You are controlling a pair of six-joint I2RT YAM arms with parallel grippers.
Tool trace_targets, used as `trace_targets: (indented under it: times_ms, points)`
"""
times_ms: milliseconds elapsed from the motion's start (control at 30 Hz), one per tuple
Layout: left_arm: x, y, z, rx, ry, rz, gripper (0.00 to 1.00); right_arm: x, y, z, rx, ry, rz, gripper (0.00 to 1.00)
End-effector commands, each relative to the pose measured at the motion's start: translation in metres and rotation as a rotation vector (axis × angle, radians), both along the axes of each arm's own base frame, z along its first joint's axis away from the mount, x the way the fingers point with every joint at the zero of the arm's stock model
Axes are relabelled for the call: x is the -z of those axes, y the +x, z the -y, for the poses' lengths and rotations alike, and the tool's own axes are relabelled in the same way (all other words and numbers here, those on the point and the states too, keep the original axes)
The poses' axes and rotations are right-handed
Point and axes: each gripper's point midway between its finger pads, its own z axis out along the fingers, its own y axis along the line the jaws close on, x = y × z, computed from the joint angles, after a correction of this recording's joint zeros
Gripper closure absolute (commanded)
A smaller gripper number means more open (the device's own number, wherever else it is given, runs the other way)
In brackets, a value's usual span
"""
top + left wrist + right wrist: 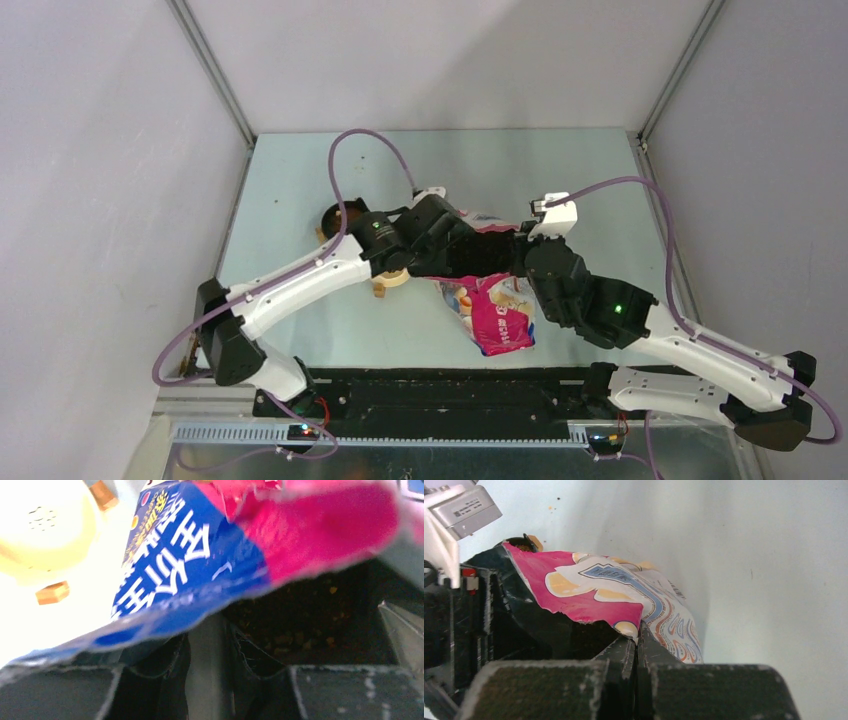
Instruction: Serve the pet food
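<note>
Pink-and-blue glossy bag lies on the pale counter at mid-field, its mouth end raised between the two arms.

Left tool — fingers drawn close on a grey handle inside the bag's mouth; reads as a grip on a tool.

Right tool — fingers pressed together, with the torn pink edge of the bag caught at their tips. The mouth is held by this grip alone.

Pet food: dark brown pellets lie inside the bag, seen through the open mouth in the left wrist view.

Cream round object on small wooden feet stands on the counter just beside the bag, on the left arm's side. Left wrist view is blurred at close range.
</note>
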Motion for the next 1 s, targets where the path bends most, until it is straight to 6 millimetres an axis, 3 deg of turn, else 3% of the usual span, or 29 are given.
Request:
trace_targets:
  times_ms: [0,133,267,633,967]
  points:
    - [-0.014,0.003,0.038,0.075,-0.310,-0.010,1.00,-0.028,-0.001,0.010,0.032,0.110,0.052,1.00]
    - [-0.005,0.002,0.033,0.064,-0.429,-0.030,1.00,-0.030,-0.002,0.011,0.016,0.135,0.070,1.00]
    - [-0.008,0.002,0.027,0.049,-0.485,-0.019,1.00,-0.032,-0.003,0.014,0.025,0.145,0.078,1.00]
    - [-0.054,-0.016,0.012,0.069,-0.583,0.037,1.00,-0.030,0.002,0.015,0.044,0.125,0.081,1.00]
    - [-0.070,-0.030,-0.007,0.046,-0.573,0.043,1.00,-0.028,0.004,0.009,0.030,0.119,0.077,1.00]
